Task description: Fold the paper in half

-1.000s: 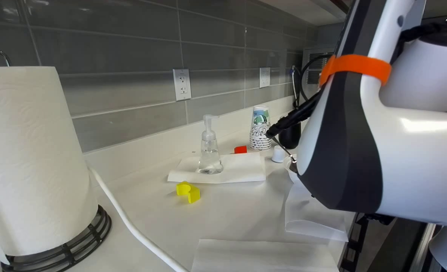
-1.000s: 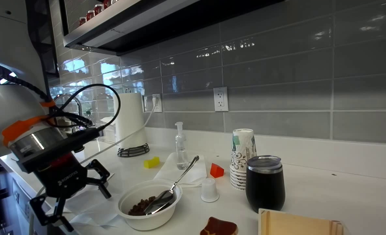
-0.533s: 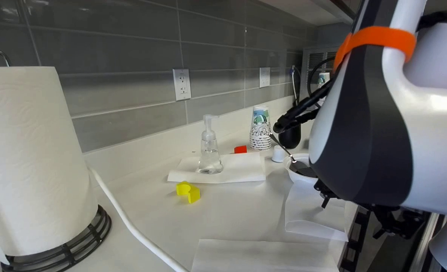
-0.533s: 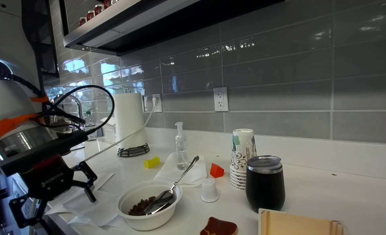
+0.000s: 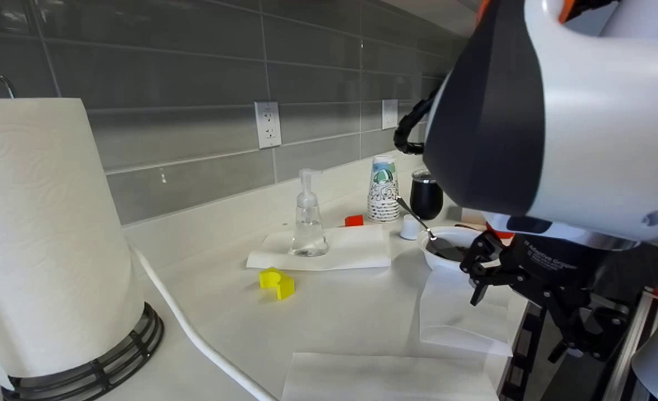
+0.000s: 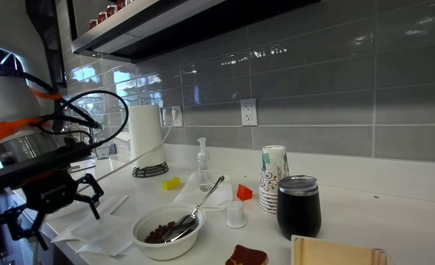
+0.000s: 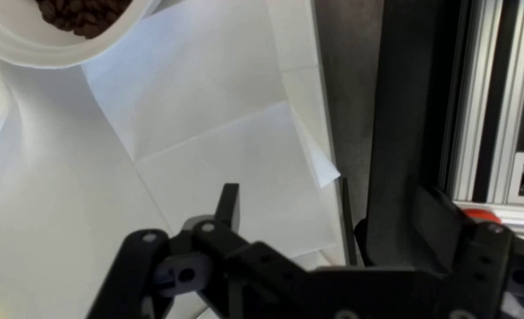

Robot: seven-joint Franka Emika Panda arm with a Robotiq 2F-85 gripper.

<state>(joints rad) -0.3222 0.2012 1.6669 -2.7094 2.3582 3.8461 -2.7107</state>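
The paper is a thin white sheet lying on the counter beside the bowl, near the front edge. It also shows in an exterior view. In the wrist view the paper has a crease across it, and a small corner flap sticks out toward the counter edge. My gripper is open and empty, above the front edge by the paper. It shows in an exterior view too. In the wrist view my gripper has one finger over the paper and the other past the counter edge.
A white bowl with brown beans and a spoon touches the paper's far side. A wider flat white sheet lies nearby. A soap bottle, yellow block, paper-towel roll, cups and black tumbler stand around.
My gripper has moved away from the bowl, along and out past the counter's front edge. The arm has turned, so the open gripper now shows more clearly in one exterior view. The paper has not moved.
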